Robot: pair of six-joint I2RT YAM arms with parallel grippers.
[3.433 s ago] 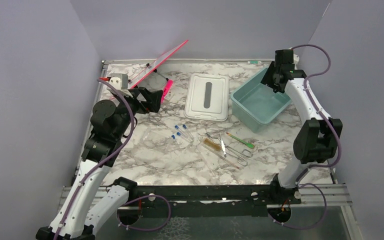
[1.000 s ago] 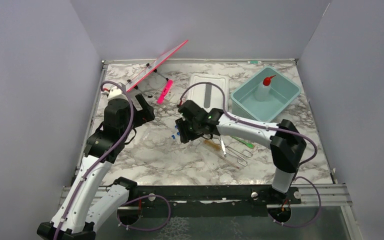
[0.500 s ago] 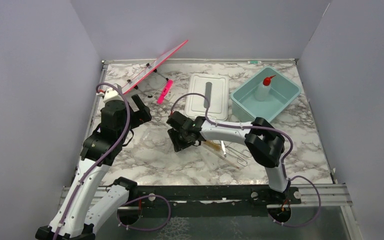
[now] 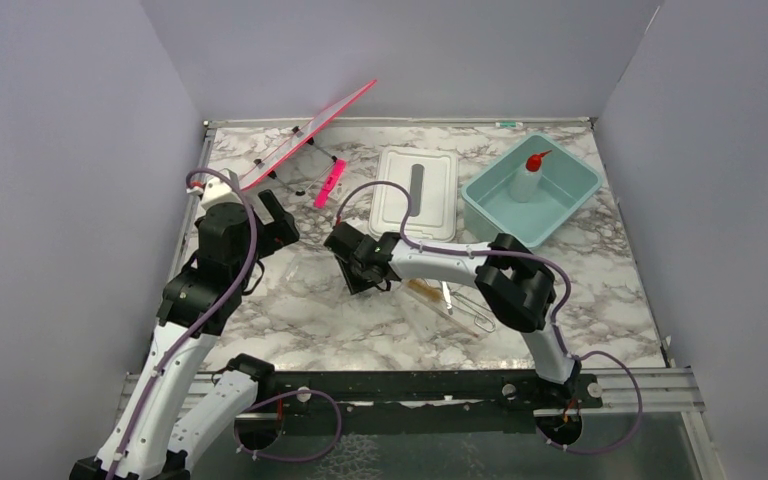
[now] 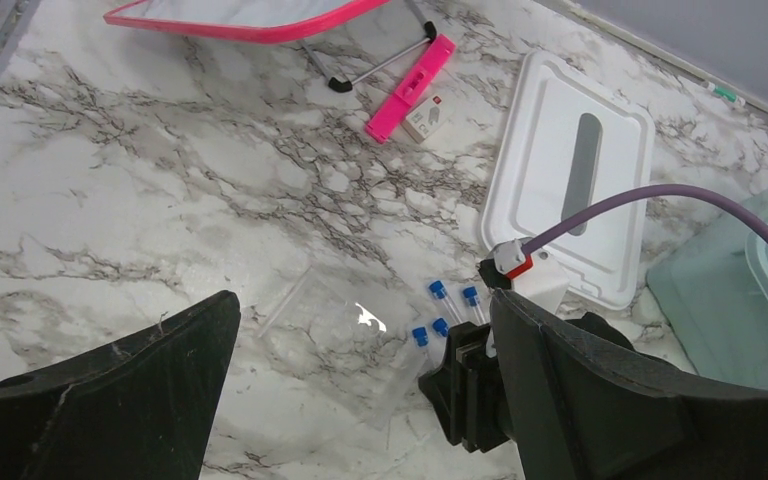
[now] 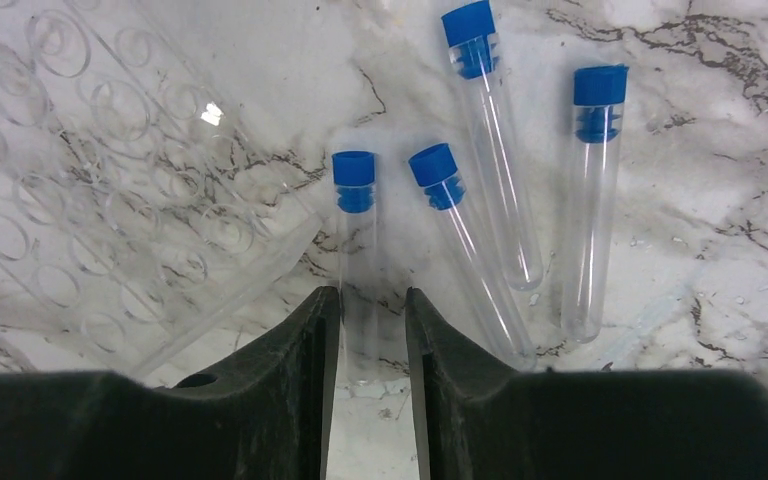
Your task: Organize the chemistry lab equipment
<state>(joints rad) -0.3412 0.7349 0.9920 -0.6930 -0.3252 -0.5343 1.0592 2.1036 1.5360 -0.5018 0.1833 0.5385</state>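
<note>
Several clear blue-capped tubes (image 6: 495, 130) lie side by side on the marble table. My right gripper (image 6: 373, 300) is down at the table with a finger on each side of the leftmost tube (image 6: 357, 230), closing on its lower end. In the top view the right gripper (image 4: 360, 278) sits mid-table. My left gripper (image 5: 360, 310) hangs wide open above the table with nothing in it, the tubes (image 5: 445, 310) just right of its gap. The white squeeze bottle (image 4: 528, 178) with the red nozzle stands in the teal tub (image 4: 560, 215). The brush (image 4: 422, 290), tweezers (image 4: 446, 295) and wire clamp (image 4: 480, 310) lie right of the right gripper.
A clear plastic sheet with rows of round wells (image 6: 110, 200) lies directly left of the tubes. The white lid (image 4: 415, 195) lies behind them. A pink-framed stand (image 4: 310, 130) leans at the back left, with a pink clip (image 4: 328, 183) near it. Grey walls enclose the table.
My right gripper slid left over the tubes and its jaws narrowed around the leftmost tube. The left arm drifted slightly left and stayed open.
</note>
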